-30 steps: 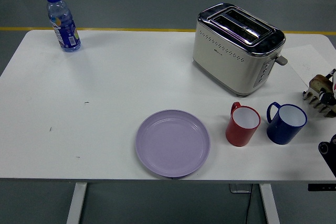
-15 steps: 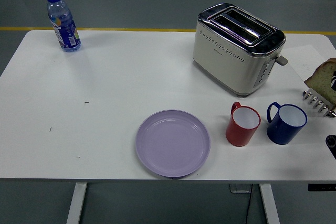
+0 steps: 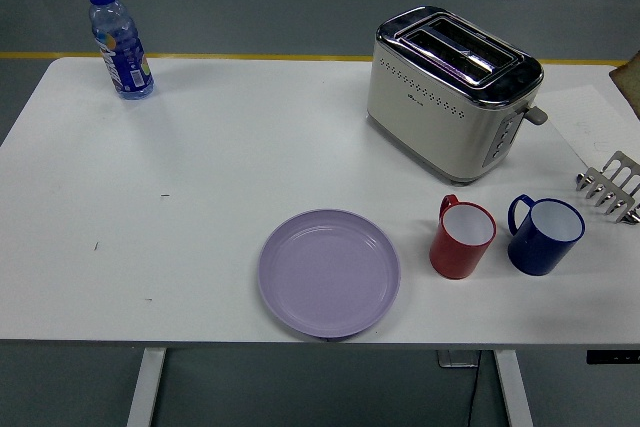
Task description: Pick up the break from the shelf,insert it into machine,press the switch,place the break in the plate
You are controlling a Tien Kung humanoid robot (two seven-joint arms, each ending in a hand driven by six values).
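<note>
The cream and chrome toaster (image 3: 450, 92) stands at the back right of the table, its two slots open on top and its lever (image 3: 537, 114) on the right end. The metal toast rack (image 3: 612, 187) at the right edge holds nothing. A brown sliver at the right edge, level with the toaster, looks like the bread slice (image 3: 634, 82), raised above the rack. The hand that carries it is outside the picture. The lilac plate (image 3: 329, 272) lies bare near the table's front edge. Neither arm shows.
A red mug (image 3: 462, 237) and a blue mug (image 3: 545, 234) stand side by side between the plate and the rack, in front of the toaster. A water bottle (image 3: 120, 42) stands at the back left. A white sheet (image 3: 590, 117) lies under the rack.
The right hand has lifted the bread slice out of the rack and up past the right edge. The rack now stands empty and the hand has left the picture.
</note>
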